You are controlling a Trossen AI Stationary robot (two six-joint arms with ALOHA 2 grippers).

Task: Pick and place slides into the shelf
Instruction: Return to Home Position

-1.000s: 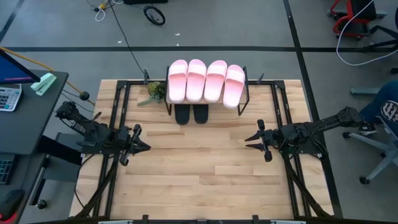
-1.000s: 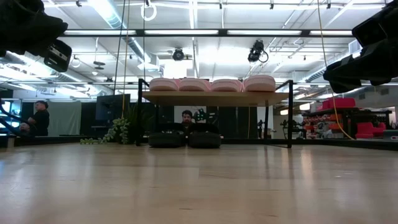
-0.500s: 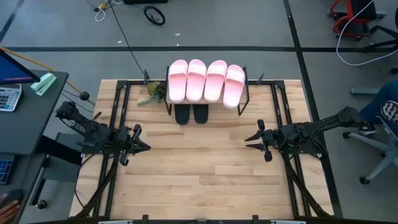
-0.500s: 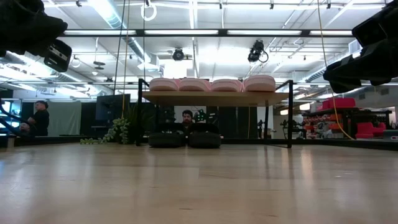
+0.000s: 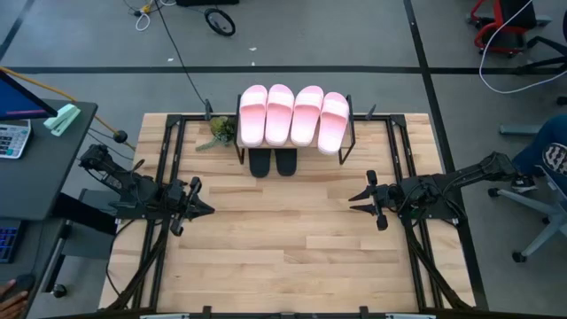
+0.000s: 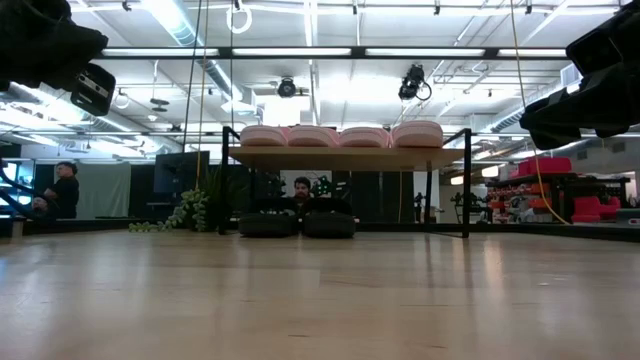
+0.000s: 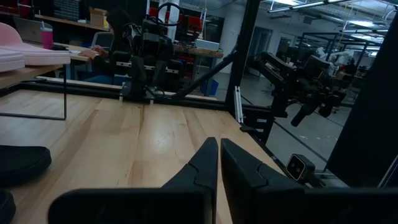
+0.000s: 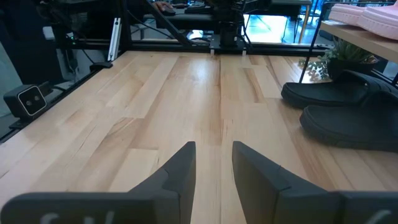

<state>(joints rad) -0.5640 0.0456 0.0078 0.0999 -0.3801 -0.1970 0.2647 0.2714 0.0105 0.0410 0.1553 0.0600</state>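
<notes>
Hovering empty, left claw closed, right claw slightly parted, slides on shelf.

The left arm and right arm are matt black, with slim jointed links. The left claw and right claw each carry two tapered black fingers.

Bright, even light falls from ceiling tube lamps along the low view's upper frame. The table carries a soft sheen, with deep shade under the shelf.
</notes>
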